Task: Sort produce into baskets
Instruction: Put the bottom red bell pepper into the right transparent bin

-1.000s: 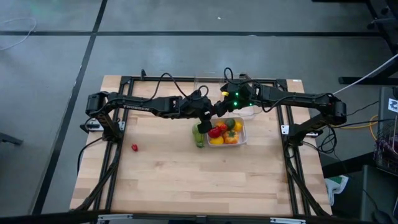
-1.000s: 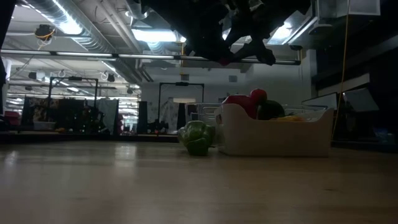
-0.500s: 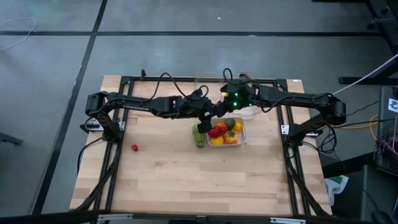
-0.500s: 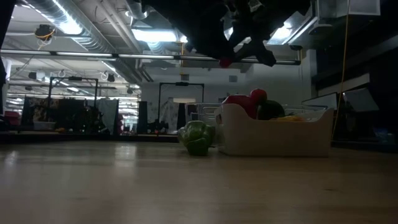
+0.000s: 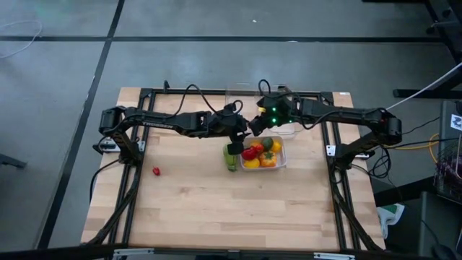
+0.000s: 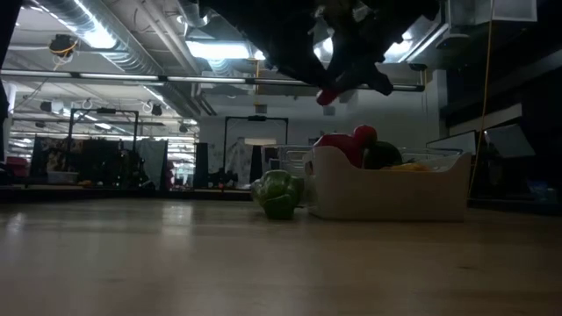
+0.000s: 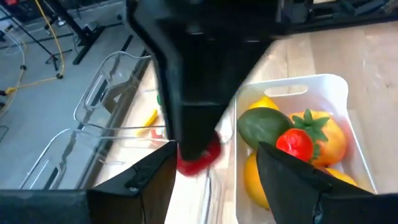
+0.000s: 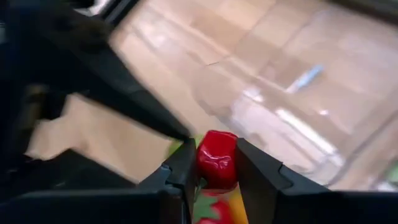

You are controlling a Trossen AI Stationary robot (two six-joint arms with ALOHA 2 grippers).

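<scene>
Overhead, the two dark arms meet near the far middle of the light wooden table (image 5: 216, 202). The right gripper (image 8: 216, 171) is clenched on a small glossy red toy piece (image 8: 216, 160), held in the air above the left far corner of the whitish shallow plastic tub (image 5: 280, 155); in the low view that red piece (image 6: 327, 96) hangs well above the tub's wall (image 6: 386, 197). The left gripper (image 7: 214, 168) hovers just beside it with its fingers spread apart, gripping nothing. The whitish tub holds yellow, orange, red and green toy produce (image 7: 292, 140). A long green ribbed toy vegetable (image 5: 231, 157) lies on the table against the tub's left side. Two clear see-through tubs (image 7: 118, 118) stand beyond it at the far edge. A tiny red toy bit (image 5: 156, 171) rests alone, well apart to the left.
</scene>
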